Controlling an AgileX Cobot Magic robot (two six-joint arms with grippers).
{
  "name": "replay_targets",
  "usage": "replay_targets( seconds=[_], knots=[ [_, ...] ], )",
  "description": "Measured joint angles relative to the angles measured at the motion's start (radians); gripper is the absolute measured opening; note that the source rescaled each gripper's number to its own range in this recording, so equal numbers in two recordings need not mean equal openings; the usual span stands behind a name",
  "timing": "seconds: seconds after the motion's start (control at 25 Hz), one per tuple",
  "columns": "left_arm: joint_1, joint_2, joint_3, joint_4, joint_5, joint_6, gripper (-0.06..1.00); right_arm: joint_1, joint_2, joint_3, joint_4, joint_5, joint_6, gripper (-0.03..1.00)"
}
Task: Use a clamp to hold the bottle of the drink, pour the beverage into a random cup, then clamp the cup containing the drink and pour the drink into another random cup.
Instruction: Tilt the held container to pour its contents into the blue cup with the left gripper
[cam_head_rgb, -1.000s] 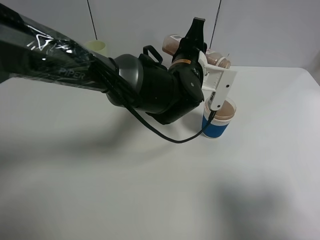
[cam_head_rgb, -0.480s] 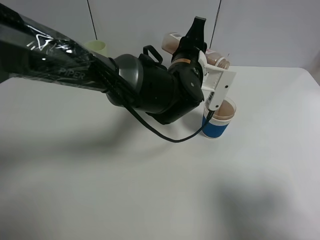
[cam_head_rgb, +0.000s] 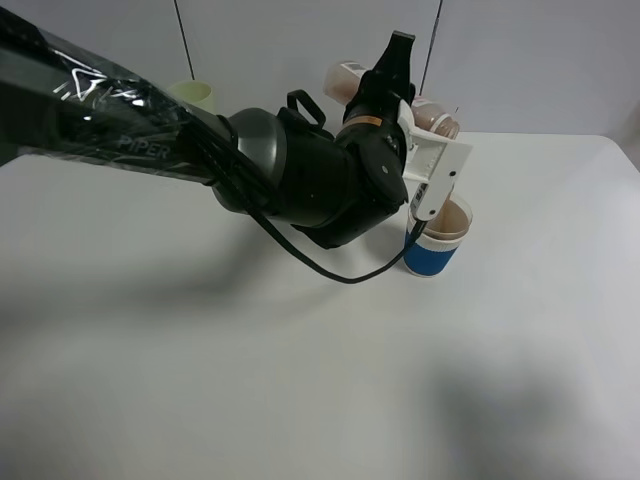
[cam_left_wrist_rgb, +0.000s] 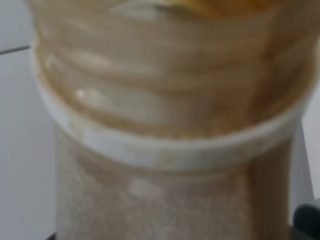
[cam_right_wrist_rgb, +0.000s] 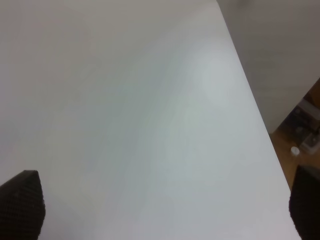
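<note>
The arm's bulk hides most of the bottle (cam_head_rgb: 440, 120), clamped sideways in the left claw (cam_head_rgb: 388, 90). The blue-sleeved cup (cam_head_rgb: 432, 255), holding brown drink (cam_head_rgb: 452, 216), stands just below that claw. The right claw (cam_right_wrist_rgb: 162, 202) gapes wide over the bench (cam_right_wrist_rgb: 150, 100).

Even bright light, soft shadows, blurred wrist close-up.

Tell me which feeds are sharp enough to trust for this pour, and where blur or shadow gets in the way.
Exterior high: sharp, evenly lit, soft shadows on the table; the left arm hides most of the bottle. Left wrist: bottle fills the frame, badly out of focus. Right wrist: mostly table, slightly soft, no glare.
</note>
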Motion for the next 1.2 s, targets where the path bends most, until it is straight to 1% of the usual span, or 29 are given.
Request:
replay_targets(
  seconds=[0.44,1.0,1.2],
  knots=[
    [0.000,0.000,0.000,0.007,-0.009,0.021,0.00,0.000,0.000,0.000,0.000,0.000,0.000,1.00],
    [0.000,0.000,0.000,0.014,-0.051,0.035,0.00,0.000,0.000,0.000,0.000,0.000,0.000,1.00],
    [0.000,0.000,0.000,0.019,-0.051,0.057,0.00,0.000,0.000,0.000,0.000,0.000,0.000,1.00]
  ],
)
